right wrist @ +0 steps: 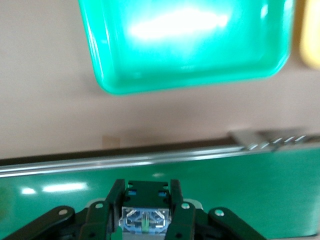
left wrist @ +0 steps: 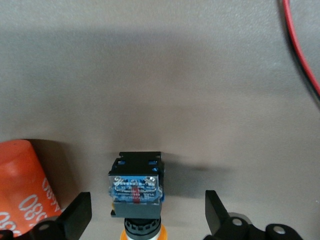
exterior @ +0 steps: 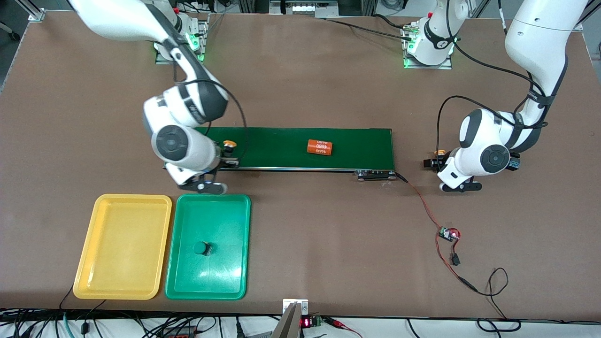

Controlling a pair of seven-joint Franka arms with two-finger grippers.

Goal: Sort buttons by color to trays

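Note:
My right gripper [exterior: 228, 152] is shut on the black-and-blue body of a button [right wrist: 145, 212], well above the belt at the right arm's end. That button's cap [exterior: 229, 143] shows yellow-orange in the front view. Off the belt's other end, my left gripper [left wrist: 148, 205] sits low at the table. It is open, with its fingers [left wrist: 80, 207] apart on either side of a yellow-orange button [left wrist: 136, 187] lying on its side. A green button [exterior: 203, 248] lies in the green tray [exterior: 185, 281]. Beside that stands the yellow tray [exterior: 123, 246], holding nothing.
The dark-green conveyor belt [exterior: 281, 145] carries an orange cylinder [exterior: 320, 147] with white print. Another orange cylinder [left wrist: 17, 195] lies close beside the left gripper. A red wire [exterior: 422, 202] runs from the belt to a small circuit board [exterior: 448, 233]. Both trays lie nearer the front camera than the belt.

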